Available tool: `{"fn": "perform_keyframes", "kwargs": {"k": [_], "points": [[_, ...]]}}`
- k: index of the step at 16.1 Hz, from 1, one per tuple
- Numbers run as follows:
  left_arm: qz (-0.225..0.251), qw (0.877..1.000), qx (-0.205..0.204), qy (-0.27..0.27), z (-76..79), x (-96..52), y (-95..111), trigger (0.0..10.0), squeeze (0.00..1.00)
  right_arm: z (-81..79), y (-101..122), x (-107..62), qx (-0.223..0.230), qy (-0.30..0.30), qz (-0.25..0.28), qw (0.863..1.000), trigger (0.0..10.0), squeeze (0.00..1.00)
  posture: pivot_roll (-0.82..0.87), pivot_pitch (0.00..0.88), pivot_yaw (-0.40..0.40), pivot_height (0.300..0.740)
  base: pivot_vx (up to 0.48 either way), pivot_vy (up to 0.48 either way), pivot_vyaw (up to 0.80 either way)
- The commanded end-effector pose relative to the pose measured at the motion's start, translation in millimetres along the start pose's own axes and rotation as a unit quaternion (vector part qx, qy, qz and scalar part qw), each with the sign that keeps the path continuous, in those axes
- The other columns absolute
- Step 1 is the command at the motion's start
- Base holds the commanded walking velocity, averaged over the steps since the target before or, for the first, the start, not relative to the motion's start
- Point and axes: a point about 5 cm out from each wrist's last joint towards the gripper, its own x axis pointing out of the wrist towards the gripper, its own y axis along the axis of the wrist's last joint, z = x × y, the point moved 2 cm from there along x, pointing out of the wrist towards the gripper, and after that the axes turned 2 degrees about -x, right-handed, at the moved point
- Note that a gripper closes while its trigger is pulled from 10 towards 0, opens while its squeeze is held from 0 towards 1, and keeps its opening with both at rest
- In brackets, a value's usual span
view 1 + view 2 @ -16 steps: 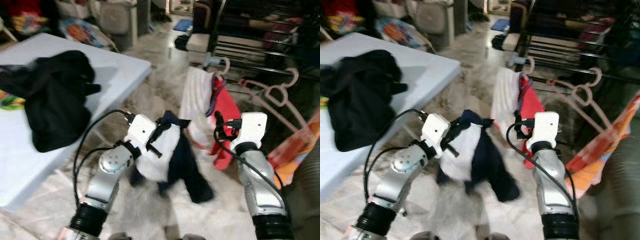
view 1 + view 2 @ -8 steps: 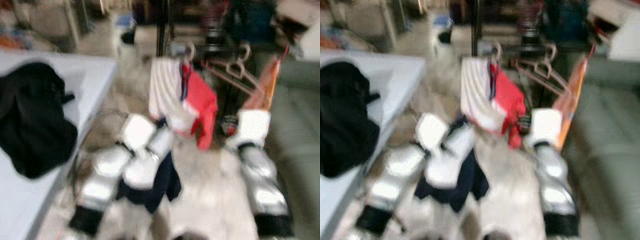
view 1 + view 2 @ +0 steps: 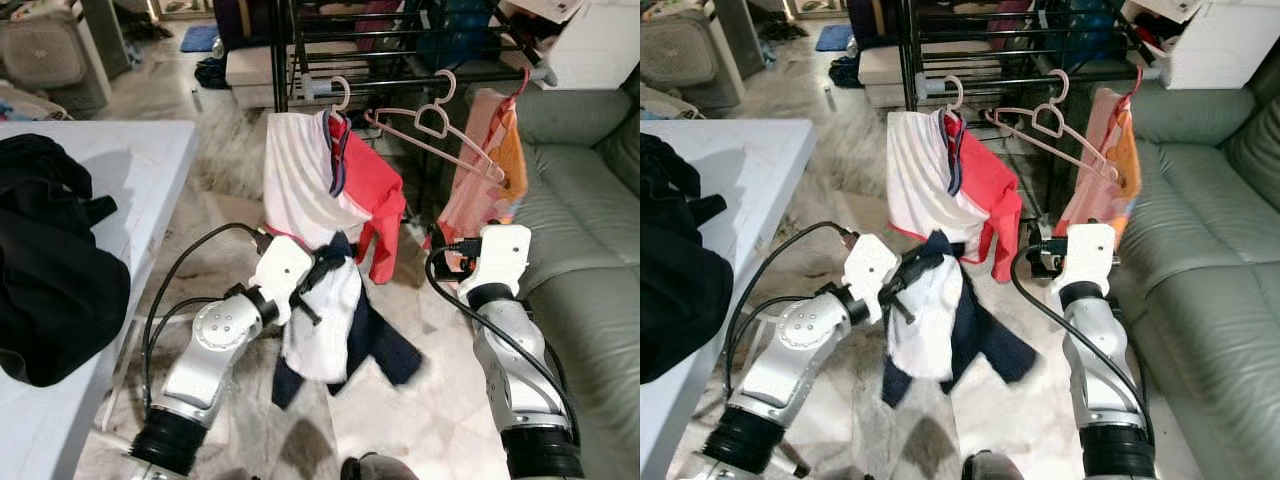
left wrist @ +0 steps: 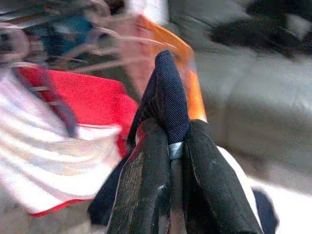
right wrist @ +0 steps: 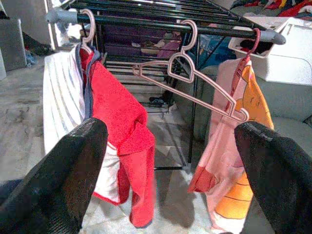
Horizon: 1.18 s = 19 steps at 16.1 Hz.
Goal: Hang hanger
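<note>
Black metal drying rack (image 3: 400, 60) at 12 o'clock carries, along its front rail, a red-and-white shirt (image 3: 320, 190) on a pink hanger, an empty pink plastic hanger (image 3: 432, 130) hanging tilted, and a pink/orange garment (image 3: 485, 165) at 1 o'clock.

L gripper (image 3: 322, 268), centre frame, has its fingers (image 4: 146, 185) pressed together on a navy-and-white garment (image 3: 335, 330). The navy cloth is ribbed where it bunches between the pads, w/ a thin metal bit there, poss. the hanger's hook; too blurred to be sure. Cloth hangs limp over the marble-look floor (image 3: 440, 410).

R gripper (image 3: 437, 245) at 3 o'clock, fingers (image 5: 63, 175) spread wide, holding nothing, facing the rack.

Black clothes heap (image 3: 50, 260) on white table (image 3: 150, 160) at 9 o'clock. Grey-green leather sofa (image 3: 590, 230) at 3.
</note>
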Motion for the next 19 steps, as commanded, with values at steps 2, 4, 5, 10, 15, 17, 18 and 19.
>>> {"fn": "perform_keyframes", "kwargs": {"k": [2, 4, 5, 10, 15, 17, 18, 19], "points": [[-0.052, 0.985, 0.110, -0.125, 10.1, -4.7, 3, 10.0, 0.00, 9.1, -10, -0.6, -0.029, -0.015, -0.035, 0.999, 10.0, 0.00, -0.03, 0.000, -0.023, 0.740, 0.000, 0.000, 0.00], [-0.125, 0.957, 0.202, -0.166, -8.0, -11.7, -6, 10.0, 0.00, 16.2, -15, 0.3, -0.027, -0.036, -0.049, 0.998, 10.0, 0.00, -0.03, 0.000, -0.023, 0.740, 0.000, 0.000, 0.00], [-0.131, 0.941, 0.277, -0.147, -23.0, -9.2, -4, 10.0, 0.00, 15.4, -14, 0.2, -0.032, -0.035, -0.048, 0.998, 10.0, 0.00, -0.03, 0.000, -0.021, 0.740, 0.000, 0.000, 0.00], [-0.085, 0.964, 0.249, -0.033, -54.7, 6.7, 16, 10.0, 0.00, 14.9, -16, -1.6, -0.025, -0.036, -0.053, 0.998, 10.0, 0.00, -0.04, 0.000, -0.024, 0.740, 0.000, 0.000, 0.00], [-0.053, 0.971, 0.227, -0.058, -44.1, 10.6, 10, 10.0, 0.00, 12.6, -15, 0.9, -0.024, -0.035, -0.053, 0.998, 10.0, 0.00, -0.04, 0.000, -0.021, 0.740, 0.000, 0.000, -0.80], [-0.053, 0.972, 0.212, -0.091, -34.9, 9.4, 6, 10.0, 0.00, 12.9, -15, 0.7, -0.024, -0.035, -0.052, 0.998, 10.0, 0.00, -0.04, 0.000, -0.021, 0.740, 0.154, 0.000, -0.71], [-0.052, 0.972, 0.207, -0.093, -33.9, 9.3, 5, 10.0, 0.00, 13.2, -15, 0.6, -0.023, -0.036, -0.051, 0.998, 10.0, 0.00, -0.04, 0.000, -0.021, 0.740, 0.307, 0.000, -0.63], [-0.052, 0.973, 0.207, -0.092, -33.9, 9.5, 5, 10.0, 0.00, 13.0, -15, 0.9, -0.023, -0.036, -0.051, 0.998, 10.0, 0.00, -0.04, 0.000, -0.019, 0.740, 0.356, 0.000, -0.62]]}}
